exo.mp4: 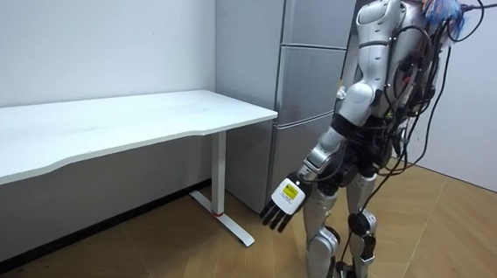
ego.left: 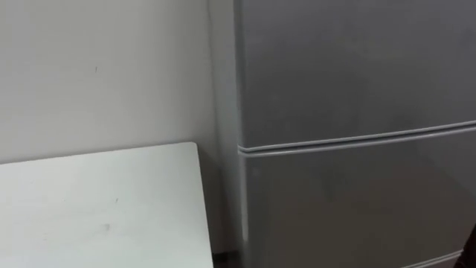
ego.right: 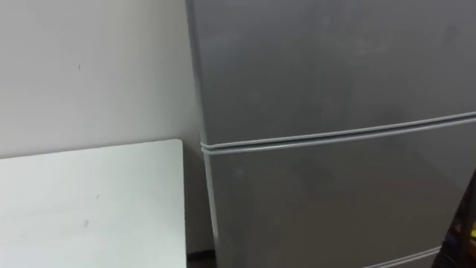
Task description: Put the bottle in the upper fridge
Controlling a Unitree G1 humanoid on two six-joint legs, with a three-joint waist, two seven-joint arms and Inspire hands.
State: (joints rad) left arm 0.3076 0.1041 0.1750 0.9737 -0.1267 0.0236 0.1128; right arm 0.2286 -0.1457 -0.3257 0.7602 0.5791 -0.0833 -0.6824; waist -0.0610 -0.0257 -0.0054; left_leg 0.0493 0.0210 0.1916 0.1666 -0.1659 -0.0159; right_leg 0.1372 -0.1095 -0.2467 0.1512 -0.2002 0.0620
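Grey and shut, the fridge [ego.left: 349, 112] stands right in front of my robot. Its top door [ego.left: 349, 67] sits above a thin seam [ego.left: 357, 140], and the lower door [ego.left: 357, 201] sits under it. Both are closed.

In the room view the left hand [exo.mp4: 284, 200] hangs low by the robot's leg. Its fingers are loose, point down and hold nothing. The fridge is ahead of that hand and reaches far above it. A white table [ego.left: 97, 208] is off to the hand's left, with its end just beside the fridge and a small gap between them.

I cannot tell where the bottle is. A dark bit [ego.right: 467, 234] shows at the right edge of the eye views, and I cannot tell what it is.
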